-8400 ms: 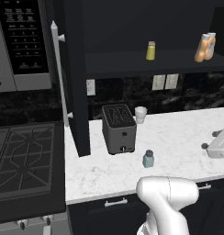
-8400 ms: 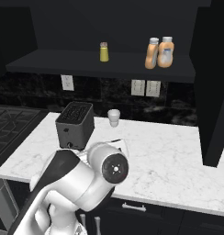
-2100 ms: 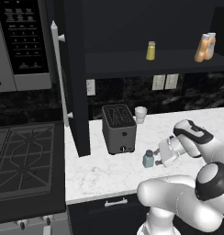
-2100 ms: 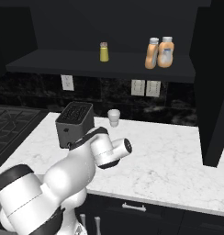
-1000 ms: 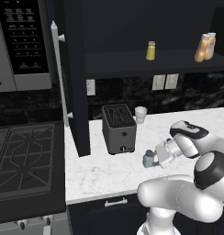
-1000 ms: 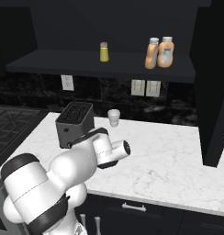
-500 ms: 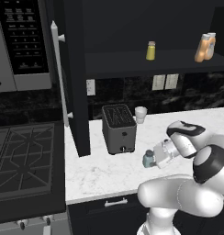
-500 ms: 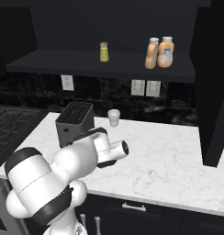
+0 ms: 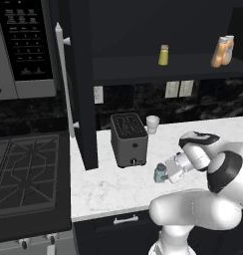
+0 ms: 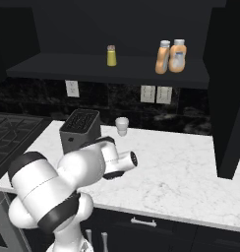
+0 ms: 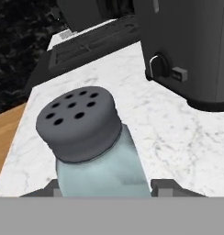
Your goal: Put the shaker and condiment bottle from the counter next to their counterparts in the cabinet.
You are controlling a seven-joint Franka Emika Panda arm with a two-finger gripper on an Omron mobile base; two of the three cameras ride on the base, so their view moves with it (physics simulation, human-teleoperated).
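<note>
Hand view has the shaker (image 11: 88, 142) on the counter (image 11: 173, 137) beside the toaster (image 11: 192, 46), between the gripper (image 11: 104, 189) fingers, though I cannot tell whether they pinch it; gripped so low, it could tip when lifted.

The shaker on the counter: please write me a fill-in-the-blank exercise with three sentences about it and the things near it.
1. The shaker has a pale blue body and a dark grey ____ with holes.
2. The claw is at the shaker, which stands on the white marble counter in front of the black ____.
3. On the cabinet shelf, a yellow shaker stands apart from ____ orange bottles.

Missing words: cap; toaster; two
</note>
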